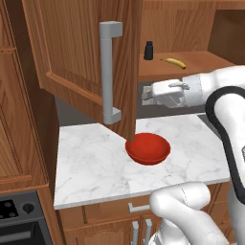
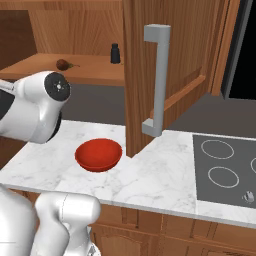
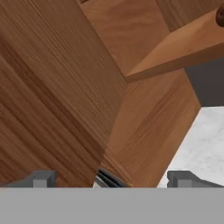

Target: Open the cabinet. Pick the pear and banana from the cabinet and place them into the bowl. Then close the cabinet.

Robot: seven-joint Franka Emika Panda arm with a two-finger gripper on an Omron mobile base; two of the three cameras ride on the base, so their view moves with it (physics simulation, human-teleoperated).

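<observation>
Hand view: wide-open gripper faces the swung-out cabinet door.

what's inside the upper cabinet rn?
On the cabinet shelf: banana, small black bottle, pear. The open doors cover part of the shelf in each base view, so anything behind them can't be seen.

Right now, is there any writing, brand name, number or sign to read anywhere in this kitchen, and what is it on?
None: no words, numbers or brand marks can be read.
The black bottle in the cabinet has no label.
The red bowl is plain.
The stove top bears ring outlines and a small silver knob at its front edge.
The stove knobs show no figures.
</observation>
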